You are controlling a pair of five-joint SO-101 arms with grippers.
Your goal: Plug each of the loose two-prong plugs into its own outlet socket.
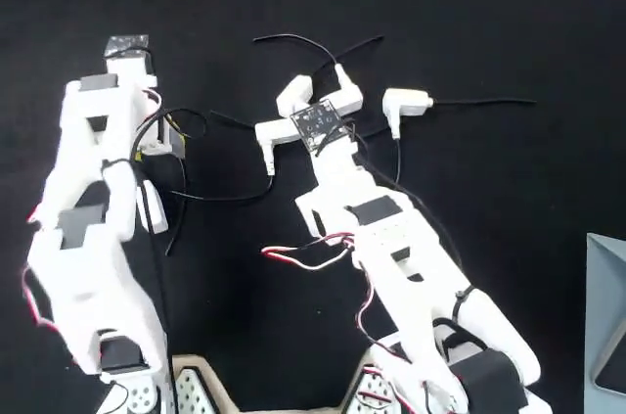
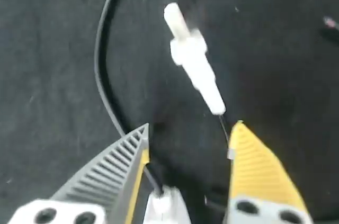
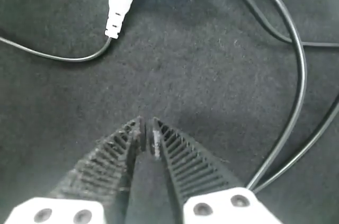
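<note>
High view | right gripper [image 3: 147, 124] clenched empty, white plastic outlet sockets [image 1: 342, 101] at 12 o'clock | left gripper [image 2: 192, 126] released, white two-prong plug [image 2: 193, 57] at 12 o'clock, likely lining up grasp.

The table [image 1: 509, 23] is plain black. The plug [image 2: 193, 57] in the upper middle is white, and the cable [image 2: 103, 70] left of it is black. The left gripper [image 2: 192, 125] has one grey ribbed finger [image 2: 119, 166] and one yellow. The right gripper [image 3: 147, 123] has dark grey ribbed fingers [image 3: 185, 163]. The arms [image 1: 88, 267] are white, with red and white wires [image 1: 303, 255].
</note>
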